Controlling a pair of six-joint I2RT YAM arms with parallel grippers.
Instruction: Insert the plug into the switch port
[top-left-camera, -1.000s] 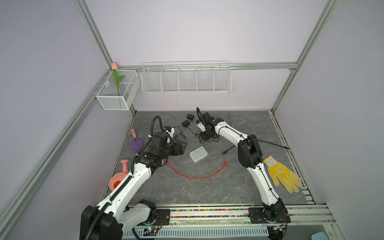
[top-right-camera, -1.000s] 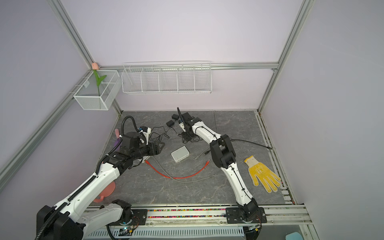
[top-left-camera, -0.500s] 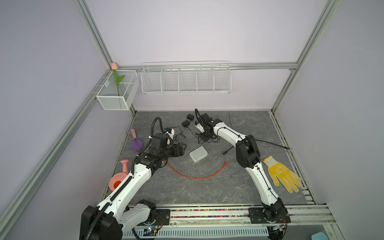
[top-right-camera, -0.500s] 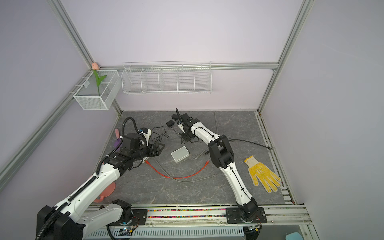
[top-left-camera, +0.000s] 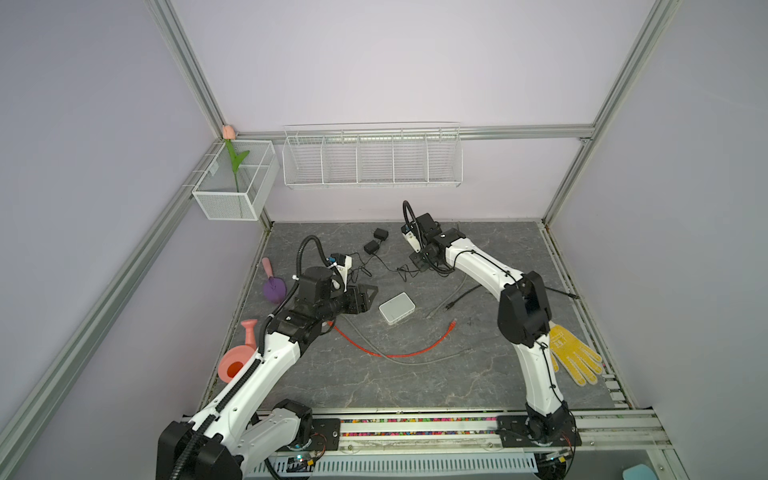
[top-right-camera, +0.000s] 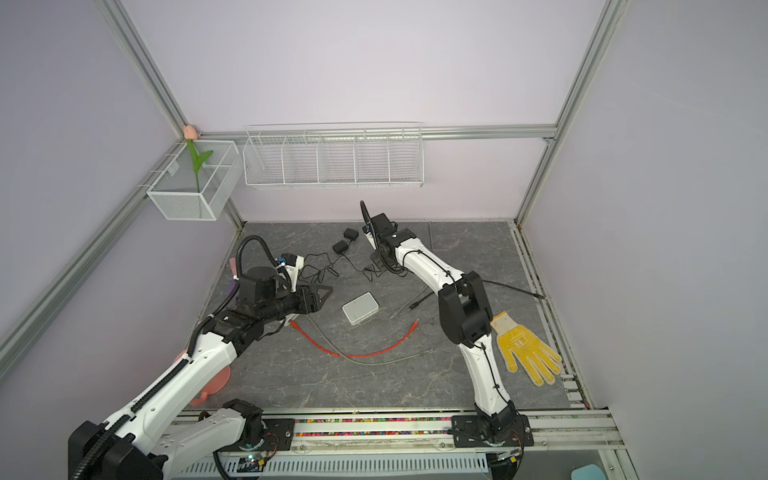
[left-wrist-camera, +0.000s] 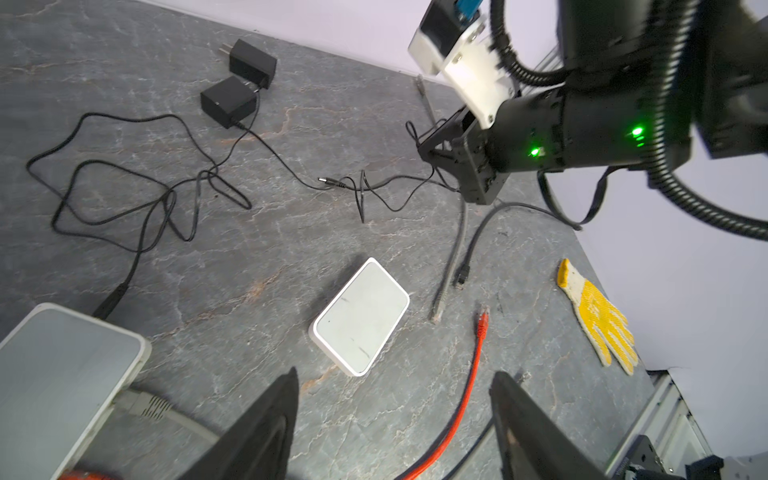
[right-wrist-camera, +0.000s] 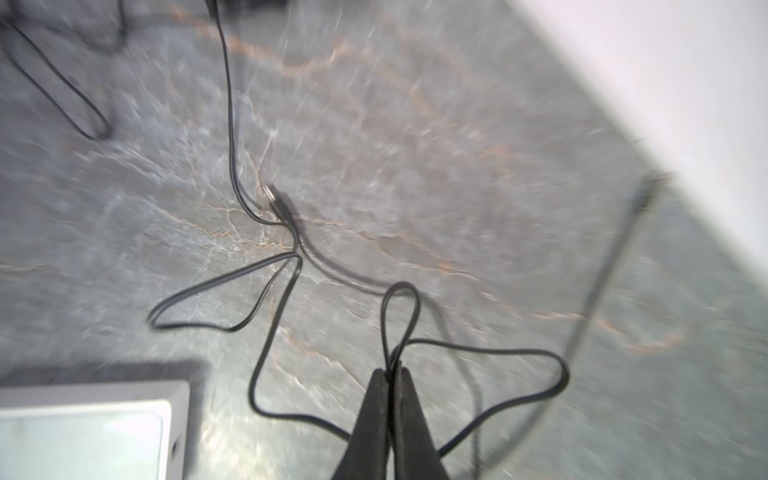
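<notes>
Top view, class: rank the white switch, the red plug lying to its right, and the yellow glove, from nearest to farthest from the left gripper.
1. White switch: just right of the left gripper, nearest.
2. Red plug: past the switch, further right.
3. Yellow glove: far right, beside the right arm, farthest.

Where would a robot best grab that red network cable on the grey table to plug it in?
Probably just behind the red plug at the red network cable's end near the small white switch box, coming straight down with jaws across its width. That end lies flat on the grey table, and gripping there leaves the plug tip clear for a port.
</notes>
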